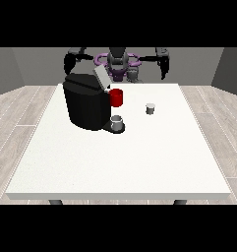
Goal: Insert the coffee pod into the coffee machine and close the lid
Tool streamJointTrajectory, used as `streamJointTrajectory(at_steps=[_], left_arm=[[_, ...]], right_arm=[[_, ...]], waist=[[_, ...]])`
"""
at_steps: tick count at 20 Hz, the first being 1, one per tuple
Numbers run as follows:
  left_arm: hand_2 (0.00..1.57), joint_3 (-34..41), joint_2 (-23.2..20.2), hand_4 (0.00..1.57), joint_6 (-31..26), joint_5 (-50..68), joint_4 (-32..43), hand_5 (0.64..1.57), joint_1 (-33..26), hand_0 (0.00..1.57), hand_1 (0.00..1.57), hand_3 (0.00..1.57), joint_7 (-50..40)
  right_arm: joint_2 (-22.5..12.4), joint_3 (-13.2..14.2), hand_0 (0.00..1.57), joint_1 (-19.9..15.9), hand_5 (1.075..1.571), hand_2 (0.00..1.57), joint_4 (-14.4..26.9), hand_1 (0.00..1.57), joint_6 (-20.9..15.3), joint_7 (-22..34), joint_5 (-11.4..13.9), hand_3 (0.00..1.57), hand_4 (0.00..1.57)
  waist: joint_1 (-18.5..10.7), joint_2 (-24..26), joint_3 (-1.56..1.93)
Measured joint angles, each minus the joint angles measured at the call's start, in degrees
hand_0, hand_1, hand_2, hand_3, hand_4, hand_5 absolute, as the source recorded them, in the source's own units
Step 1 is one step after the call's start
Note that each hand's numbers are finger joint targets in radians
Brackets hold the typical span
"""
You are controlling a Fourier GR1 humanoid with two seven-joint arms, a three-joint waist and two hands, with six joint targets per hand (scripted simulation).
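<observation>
Pod (150, 109) lies on table (115, 162), well apart from both raised robot hands.

Front camera across table (115, 162), facing robot (118, 61).

The robot's torso (118, 63) is seen behind the table's far edge (139, 84). Both arms are spread wide and bent down at the elbows. The hand at the view's left (69, 64) is held above that far edge, the hand at the view's right (164, 70) likewise; both are kept off the table.
</observation>
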State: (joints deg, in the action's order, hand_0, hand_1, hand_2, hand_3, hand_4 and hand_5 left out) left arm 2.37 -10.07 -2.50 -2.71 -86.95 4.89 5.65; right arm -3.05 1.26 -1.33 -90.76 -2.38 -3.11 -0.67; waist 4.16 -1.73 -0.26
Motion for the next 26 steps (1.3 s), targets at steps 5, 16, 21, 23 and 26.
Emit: streamJointTrajectory(at_steps=[5, 16, 21, 23, 26], left_arm=[[0.00, 2.66, -3.52, 0.00, -1.41, -0.33, 5.50, 1.571, 7.16, 0.00, 0.00, 0.00, -4.16], [0.00, 6.79, -9.16, 0.00, -3.71, -2.84, 24.19, 1.571, 17.69, 0.00, 0.00, 0.00, -2.34], [0.00, 6.29, -9.51, 0.00, -3.01, -5.26, 29.87, 1.571, 21.77, 0.00, 0.00, 0.00, -2.60], [0.00, 5.37, -9.51, 0.00, -2.97, -6.74, 31.49, 1.571, 22.51, 0.00, 0.00, 0.00, -2.69], [0.37, 4.23, -10.03, 0.00, -3.36, -8.85, 34.05, 1.571, 23.66, 0.00, 0.00, 0.00, -1.82]], right_arm=[[1.61, -0.87, 0.00, -0.66, 1.571, 0.00, -0.32, 0.00, -2.30, -2.40, 0.51, 0.00, 0.17], [2.30, -1.78, 0.00, -3.79, 1.571, 0.00, -2.16, 0.00, -3.22, -2.03, 0.28, 0.00, 0.28], [2.27, -1.78, 0.00, -5.69, 1.571, 0.00, 0.28, 0.00, -4.13, -2.43, 0.03, 0.00, 0.33], [1.95, -1.17, 0.00, -6.42, 1.571, 0.00, 1.70, 0.00, -4.10, -2.36, -0.02, 0.00, 0.35], [2.05, -0.67, 0.00, -7.58, 1.571, 0.00, 2.82, 0.00, -4.97, -1.32, 0.13, 0.00, 0.39]], waist=[[2.30, -1.93, 0.19], [5.06, -7.18, 0.24], [4.74, -8.93, 0.24], [4.25, -8.82, 0.25], [4.01, -8.99, 0.25]])
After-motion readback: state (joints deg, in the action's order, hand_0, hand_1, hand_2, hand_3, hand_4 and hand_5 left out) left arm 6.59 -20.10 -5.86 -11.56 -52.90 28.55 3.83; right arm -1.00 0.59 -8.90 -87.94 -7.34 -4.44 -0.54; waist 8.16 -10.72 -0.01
